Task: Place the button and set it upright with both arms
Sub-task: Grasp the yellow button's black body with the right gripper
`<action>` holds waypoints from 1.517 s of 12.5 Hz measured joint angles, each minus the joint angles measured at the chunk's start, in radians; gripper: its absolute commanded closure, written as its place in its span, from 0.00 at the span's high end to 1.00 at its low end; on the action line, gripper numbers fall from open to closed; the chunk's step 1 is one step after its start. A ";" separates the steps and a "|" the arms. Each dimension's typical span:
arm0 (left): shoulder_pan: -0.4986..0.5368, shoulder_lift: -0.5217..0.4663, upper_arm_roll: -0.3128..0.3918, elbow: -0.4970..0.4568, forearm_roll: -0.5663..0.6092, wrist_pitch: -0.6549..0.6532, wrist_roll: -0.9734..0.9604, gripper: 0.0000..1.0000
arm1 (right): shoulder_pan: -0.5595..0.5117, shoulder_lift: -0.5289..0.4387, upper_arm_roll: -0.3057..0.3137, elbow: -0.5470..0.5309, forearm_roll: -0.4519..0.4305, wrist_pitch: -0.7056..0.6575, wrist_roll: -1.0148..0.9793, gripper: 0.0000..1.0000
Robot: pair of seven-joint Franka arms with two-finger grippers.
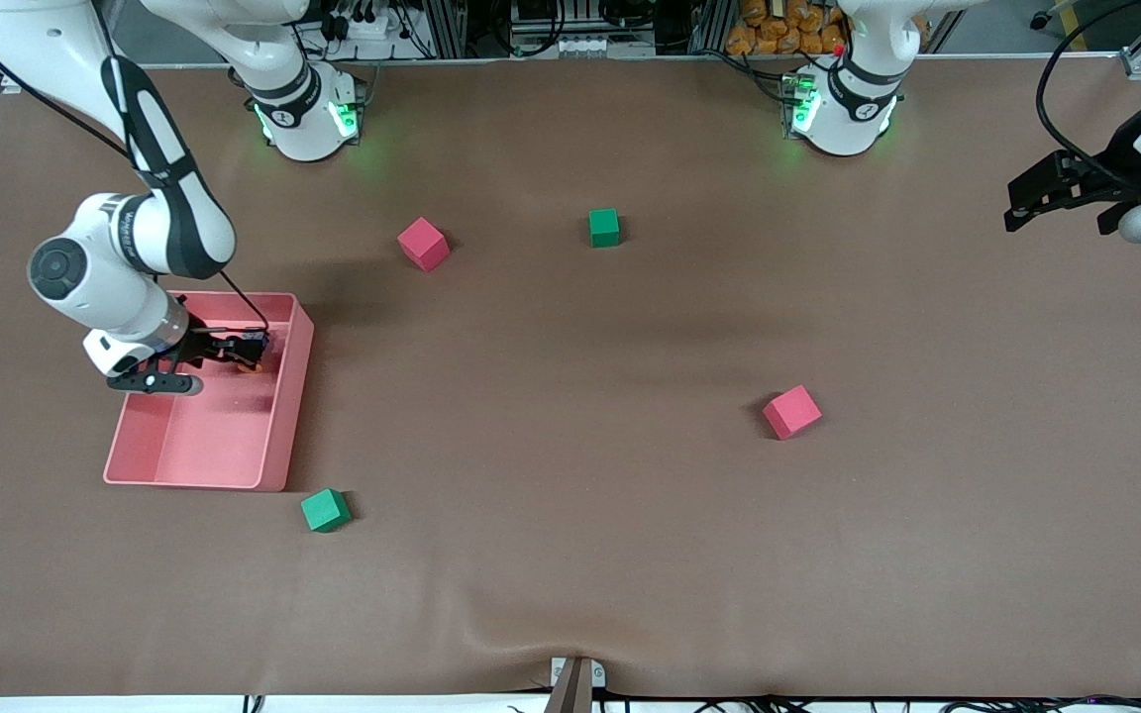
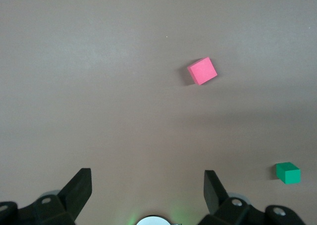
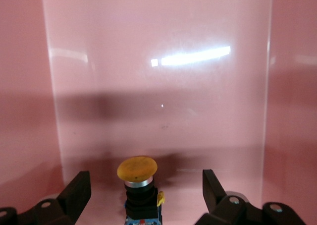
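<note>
bright glare on tray [image 3: 163, 61], perhaps overhead light.

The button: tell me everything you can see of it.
The button has a round, domed orange-yellow cap on a silvery collar, above a black blocky body with a small yellow tab at one side and a blue edge at its base. It lies inside the pink tray, on the tray's floor, between the open fingers of the right gripper, which do not touch it. In the front view that gripper mostly hides it.
</note>
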 measured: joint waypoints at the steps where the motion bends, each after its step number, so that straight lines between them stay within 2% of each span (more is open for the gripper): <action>1: 0.000 0.000 0.000 0.002 0.000 0.000 0.000 1.00 | 0.000 0.009 0.000 -0.018 0.000 0.028 0.000 1.00; 9: 0.000 -0.002 -0.012 0.006 0.000 0.000 0.002 1.00 | 0.000 0.019 0.001 -0.102 0.000 0.076 0.000 1.00; 19: 0.000 -0.002 -0.016 0.007 0.000 0.000 0.002 1.00 | 0.004 0.011 0.013 -0.107 0.000 0.089 -0.030 1.00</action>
